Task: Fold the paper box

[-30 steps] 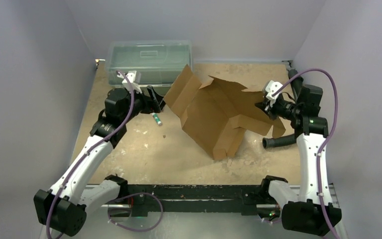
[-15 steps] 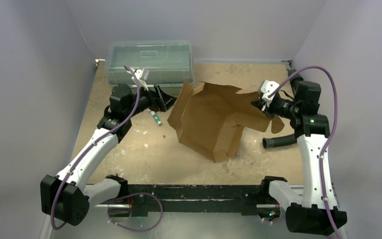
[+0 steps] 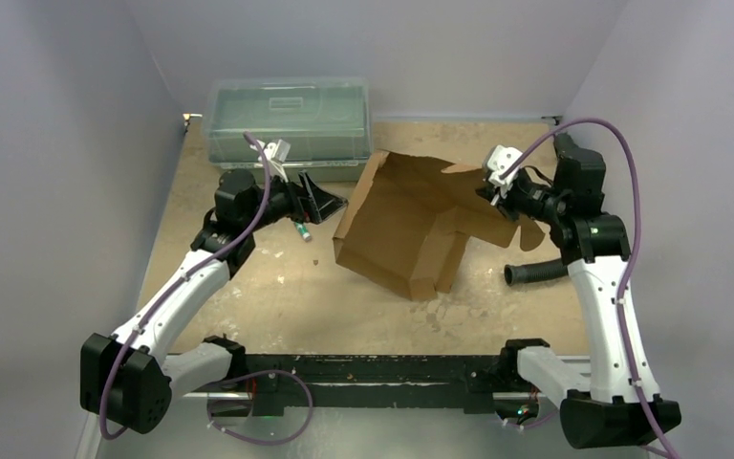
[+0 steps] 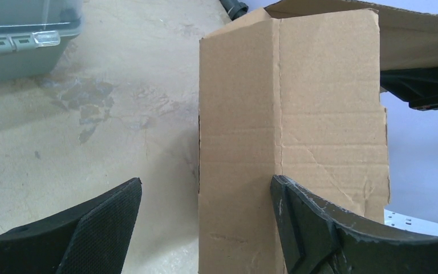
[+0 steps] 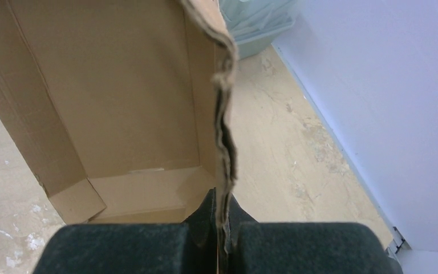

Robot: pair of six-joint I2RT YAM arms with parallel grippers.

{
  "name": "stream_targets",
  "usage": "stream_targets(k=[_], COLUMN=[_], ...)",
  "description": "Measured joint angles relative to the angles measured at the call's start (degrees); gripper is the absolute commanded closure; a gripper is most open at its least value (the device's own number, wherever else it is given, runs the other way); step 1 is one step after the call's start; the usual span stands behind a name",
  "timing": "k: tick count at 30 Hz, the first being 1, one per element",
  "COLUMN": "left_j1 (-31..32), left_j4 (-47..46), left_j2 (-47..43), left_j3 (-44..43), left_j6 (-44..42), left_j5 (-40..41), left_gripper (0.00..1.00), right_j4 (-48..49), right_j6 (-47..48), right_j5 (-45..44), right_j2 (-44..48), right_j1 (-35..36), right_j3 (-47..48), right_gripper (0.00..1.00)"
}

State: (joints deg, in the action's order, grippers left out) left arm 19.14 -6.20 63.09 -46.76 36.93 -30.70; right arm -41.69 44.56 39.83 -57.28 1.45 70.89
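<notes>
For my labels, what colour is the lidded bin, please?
The bin is clear greenish; see the top view.

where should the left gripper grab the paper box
Probably the upright side wall of the paper box nearest the left gripper, from the left, jaws straddling its thin free edge; the right gripper pinches the opposite edge.

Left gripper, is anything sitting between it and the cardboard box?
Nothing visible does. The left gripper is open and faces the upright panel of the paper box directly. The green marker and the plastic bin lie off to the sides, not in the path.
</notes>
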Motion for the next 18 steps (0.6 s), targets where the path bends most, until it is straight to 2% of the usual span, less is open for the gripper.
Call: stream_targets(k=[18], left_j1=[0.0], left_j4=[5.7], left_j2=[3.3], left_j3=[-2.9], left_j6=[-2.2], left_j5=[0.3], left_gripper=[0.12], right_j4=[2.1], right_j6=[-4.4], right_j5=[-11.8], right_j2=[-3.6], right_j1=[7.9], right_j3=[2.1], right_gripper=[1.00])
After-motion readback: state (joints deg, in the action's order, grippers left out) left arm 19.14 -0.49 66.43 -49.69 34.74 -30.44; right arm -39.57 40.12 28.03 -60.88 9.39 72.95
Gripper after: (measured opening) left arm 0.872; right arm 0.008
